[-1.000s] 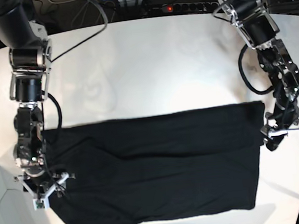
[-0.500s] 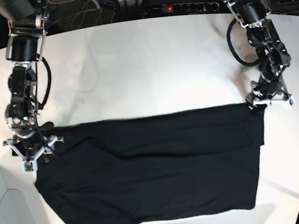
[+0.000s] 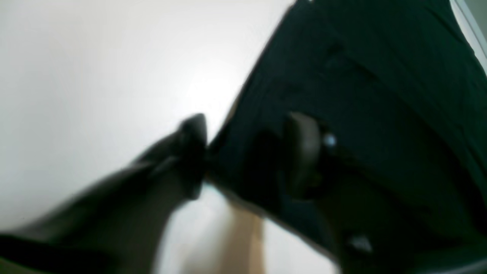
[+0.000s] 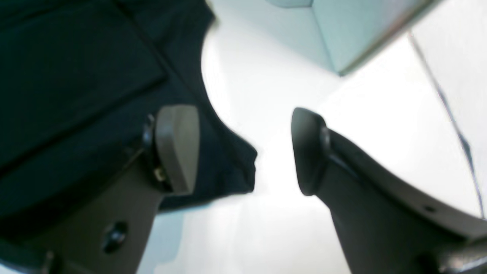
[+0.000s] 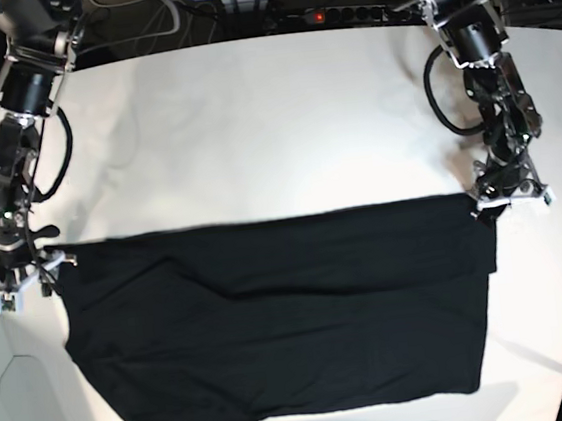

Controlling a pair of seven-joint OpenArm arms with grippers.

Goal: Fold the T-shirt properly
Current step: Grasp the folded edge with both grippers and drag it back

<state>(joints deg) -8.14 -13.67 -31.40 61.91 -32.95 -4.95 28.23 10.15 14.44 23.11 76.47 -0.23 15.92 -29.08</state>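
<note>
I have both arms down at the two far corners of the T-shirt point(image 5: 283, 321), which lies flat on the white table point(image 5: 272, 121) with its far edge running straight across, because gripping both corners at once lets me carry that edge over in one even fold. My left gripper point(image 3: 247, 156) straddles its corner, one finger on bare table and the other over the cloth, the hem between them; the jaws look part-way in, and I cannot tell whether they are clamped yet. My right gripper point(image 4: 243, 152) stands wide, with the shirt's corner between its jaws and nothing pinched. The shirt shows plain black, mostly smooth, with a few long shallow creases and one sleeve poking out at the near edge
</note>
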